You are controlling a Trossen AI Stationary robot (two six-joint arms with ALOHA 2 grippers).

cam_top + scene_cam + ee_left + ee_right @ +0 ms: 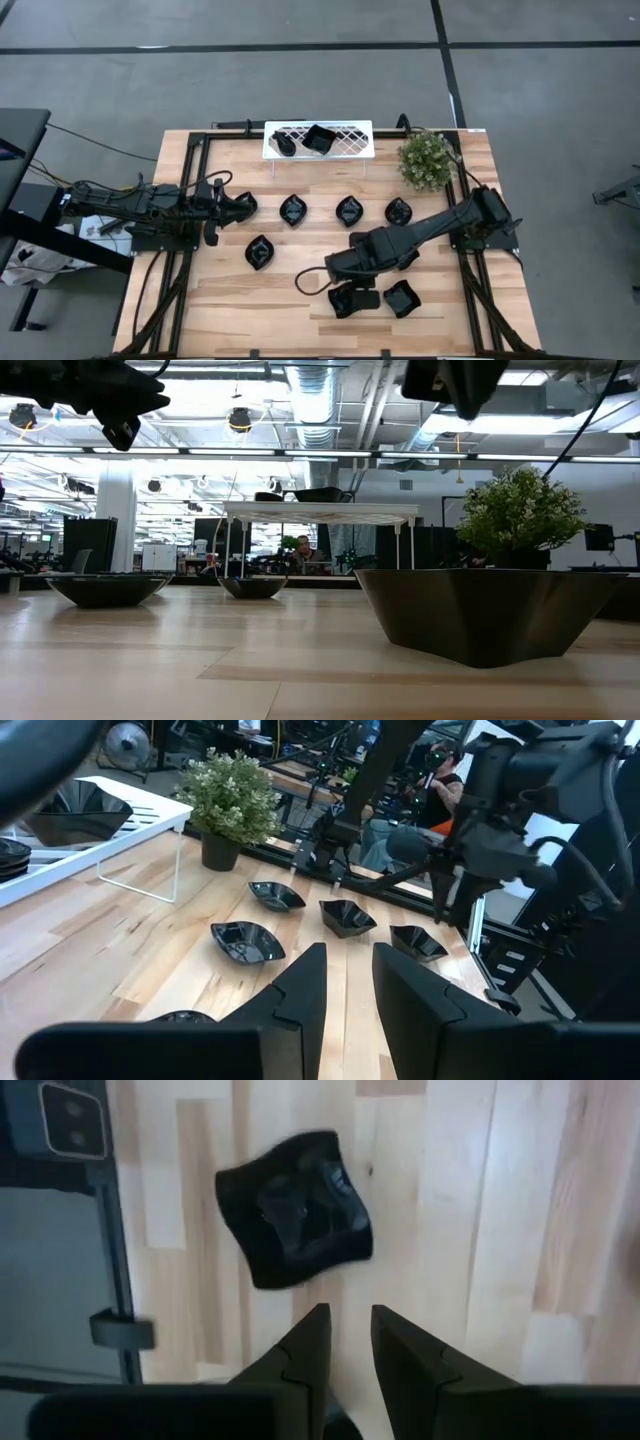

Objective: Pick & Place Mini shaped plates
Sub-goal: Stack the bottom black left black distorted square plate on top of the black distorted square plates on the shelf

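Black glossy dishes are spread over the wooden table point(200, 300), and the scene is taken from left to right. At the left edge the left gripper point(232, 211) is held high and level, pointing toward the table's middle, just beside a small dish; its fingers point(300, 995) are seen with only a narrow gap and nothing between them. Four leaf dishes point(293, 210) are ranged in a row beyond it. Further right, the right gripper point(345, 285) is hung over the near edge, pointing straight down, its jaws slightly parted and empty. The square dish point(296, 1208) is seen lying just ahead of these fingertips, flat, set cornerwise with no clear long axis. The right arm is judged nearer, so a short advance is wanted.
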